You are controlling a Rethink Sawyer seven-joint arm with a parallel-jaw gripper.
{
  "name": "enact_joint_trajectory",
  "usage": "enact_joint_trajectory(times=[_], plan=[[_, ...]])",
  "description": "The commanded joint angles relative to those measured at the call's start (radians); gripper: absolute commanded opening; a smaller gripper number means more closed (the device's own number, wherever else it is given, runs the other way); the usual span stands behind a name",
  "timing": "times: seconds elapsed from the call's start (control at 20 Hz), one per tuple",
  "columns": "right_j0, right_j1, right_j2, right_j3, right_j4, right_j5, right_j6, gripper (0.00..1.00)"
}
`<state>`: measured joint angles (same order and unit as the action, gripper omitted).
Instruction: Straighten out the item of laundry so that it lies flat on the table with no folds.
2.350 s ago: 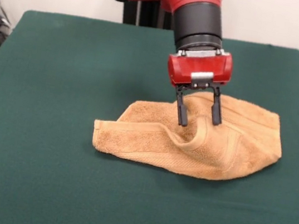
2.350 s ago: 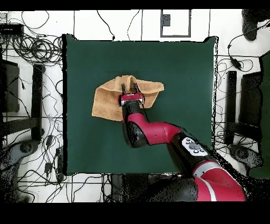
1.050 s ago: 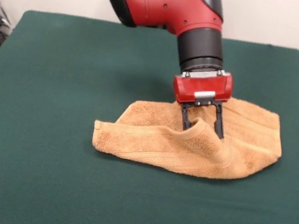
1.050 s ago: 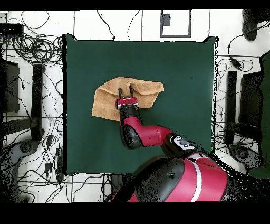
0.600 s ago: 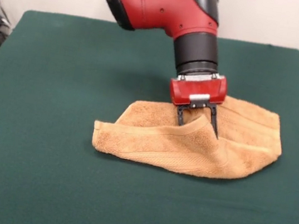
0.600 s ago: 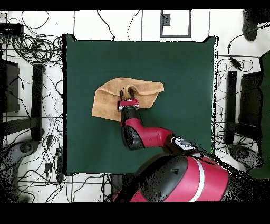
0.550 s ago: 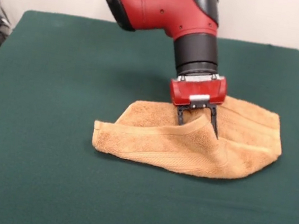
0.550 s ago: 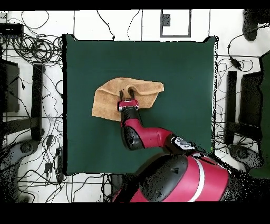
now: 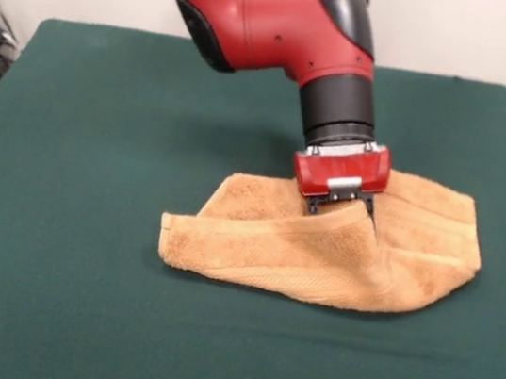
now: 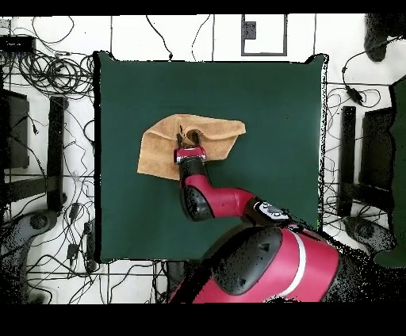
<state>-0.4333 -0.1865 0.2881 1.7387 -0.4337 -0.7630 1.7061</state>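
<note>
The item of laundry (image 9: pixel 254 247), an orange-tan terry towel, lies crumpled right of the middle of the green table (image 9: pixel 103 110). A long fold runs along its near side, and a raised ridge stands in front of the gripper. My gripper (image 9: pixel 338 218) is pushed down into the towel behind that ridge. Its two fingers stand apart, so it is open, and their tips are hidden by the cloth. In the overhead view the towel (image 10: pixel 158 154) sits left of the middle of the table (image 10: pixel 262 119), with the gripper (image 10: pixel 189 143) over its middle.
Bare green cloth surrounds the towel on all sides in the front view. Cables and equipment stands (image 10: pixel 47 87) lie on the floor around the table in the overhead view.
The gripper has sunk lower into the towel, so less of its fingers shows. The towel's right end has shifted slightly to the right.
</note>
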Motion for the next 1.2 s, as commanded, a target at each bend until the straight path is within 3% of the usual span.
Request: enact_joint_trajectory(times=[0.05, 0.25, 0.55, 1.2], plan=[[0.015, 0.052, 0.202, -0.173, 0.014, 0.127, 0.289, 1.0], [0.017, 0.059, 0.24, -0.192, 0.038, 0.149, 0.297, 1.0], [0.083, 0.023, 0.206, -0.12, 0.227, 0.071, 0.27, 1.0], [0.095, 0.016, 0.203, -0.111, 0.269, 0.063, 0.269, 1.0]])
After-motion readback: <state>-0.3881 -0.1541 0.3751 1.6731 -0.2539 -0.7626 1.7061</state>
